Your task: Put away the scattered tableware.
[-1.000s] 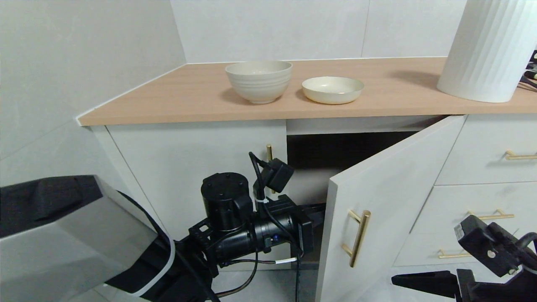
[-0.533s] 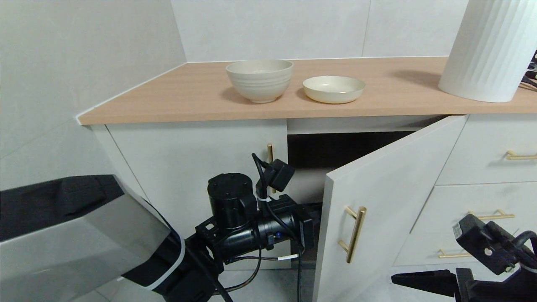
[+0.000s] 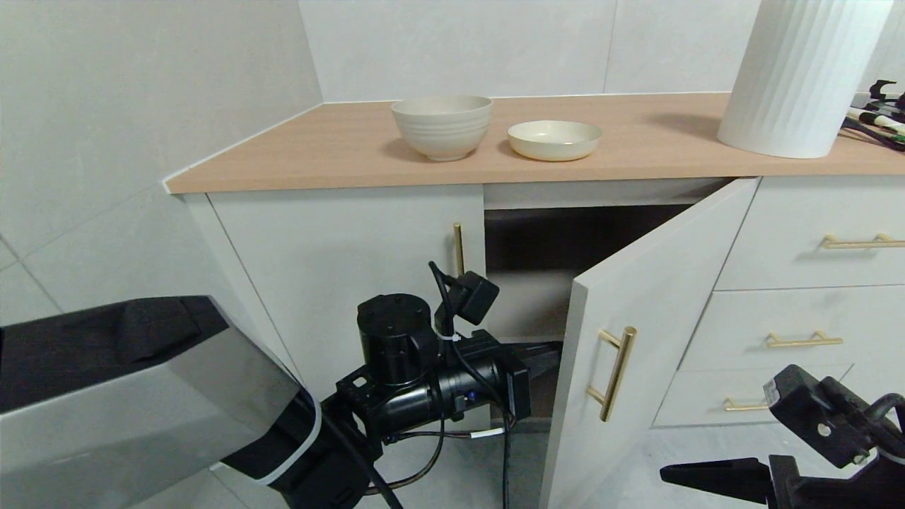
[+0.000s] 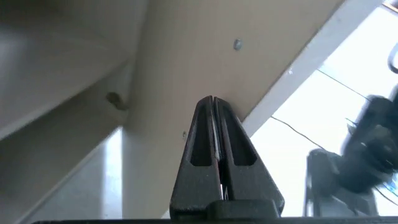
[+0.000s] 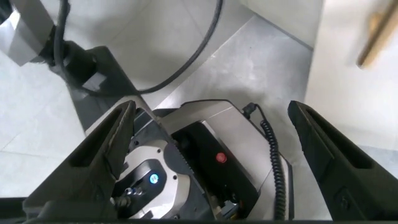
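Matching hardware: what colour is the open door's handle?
Gold; the handle shows best in the head view.

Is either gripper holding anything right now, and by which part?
Nothing is held: the left gripper is shut on nothing, the right gripper open and empty.

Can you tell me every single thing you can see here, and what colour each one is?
Deep bowl: one, cream, on the counter, left of the dish.
Shallow dish: one, cream, on the counter, near the bowl but apart from it.
Ribbed container: one, white, on the counter's right part.
Utensils: a few, mixed colours, at the counter's far right.
Counter: one, wood-brown, over the cupboards.
Closed door: one, white, left.
Open door: one, white, swung outward.
Drawers: three, white, right of the open door.
Handles: five, gold, on the doors and drawers.
Left hand: one, black, shut, low by the open cupboard.
Right hand: one, black, open, low in front of the drawers.
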Available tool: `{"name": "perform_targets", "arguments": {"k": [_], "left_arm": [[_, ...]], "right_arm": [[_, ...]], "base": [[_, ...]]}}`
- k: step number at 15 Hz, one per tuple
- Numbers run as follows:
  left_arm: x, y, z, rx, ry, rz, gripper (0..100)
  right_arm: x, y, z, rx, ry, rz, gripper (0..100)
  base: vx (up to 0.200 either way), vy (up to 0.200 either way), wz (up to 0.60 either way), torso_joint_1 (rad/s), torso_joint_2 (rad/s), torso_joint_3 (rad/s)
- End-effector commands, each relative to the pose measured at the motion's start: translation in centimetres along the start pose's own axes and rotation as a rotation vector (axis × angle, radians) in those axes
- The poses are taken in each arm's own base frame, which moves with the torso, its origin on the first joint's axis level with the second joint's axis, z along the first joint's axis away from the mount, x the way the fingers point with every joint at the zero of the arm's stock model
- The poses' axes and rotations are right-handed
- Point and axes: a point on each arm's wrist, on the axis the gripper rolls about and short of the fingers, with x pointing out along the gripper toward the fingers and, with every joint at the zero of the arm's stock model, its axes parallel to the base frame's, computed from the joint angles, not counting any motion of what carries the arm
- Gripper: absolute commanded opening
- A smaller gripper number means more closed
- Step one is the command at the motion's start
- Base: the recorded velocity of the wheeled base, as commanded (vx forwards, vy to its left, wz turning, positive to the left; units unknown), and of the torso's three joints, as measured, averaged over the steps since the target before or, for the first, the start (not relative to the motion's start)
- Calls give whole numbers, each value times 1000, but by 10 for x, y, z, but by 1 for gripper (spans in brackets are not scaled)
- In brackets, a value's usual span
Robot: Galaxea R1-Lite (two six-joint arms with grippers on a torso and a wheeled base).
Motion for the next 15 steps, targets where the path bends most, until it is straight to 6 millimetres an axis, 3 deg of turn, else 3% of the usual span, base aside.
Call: {"name": "perform_targets", "arguments": {"k": [1,4,8,12,13,15], "left_arm": [[2,0,1,4,-5,-6,0],[14,0,2,14,-20,-15,0],[46,-20,-7,14,-4,-51,0],[69,-86,-4,41,-14,-234,0],[75,-117,-4,35,23,-299,0],[72,-117,-1,29,24,-289,0]], "right_arm": [[0,1,0,-2,1,5,100],[-1,1,0,-4,-3,7,100],[-8,8,1,-25,-30,40,100],[-43,23,-2,-85,-116,256,100],[-53,22,-3,-99,-135,328,100],[-57,23,-2,-131,-160,339,100]], "base": [[0,0,0,0,0,0],[0,0,0,0,0,0],[0,0,0,0,0,0],[0,0,0,0,0,0],[0,0,0,0,0,0],[0,0,0,0,0,0]]}}
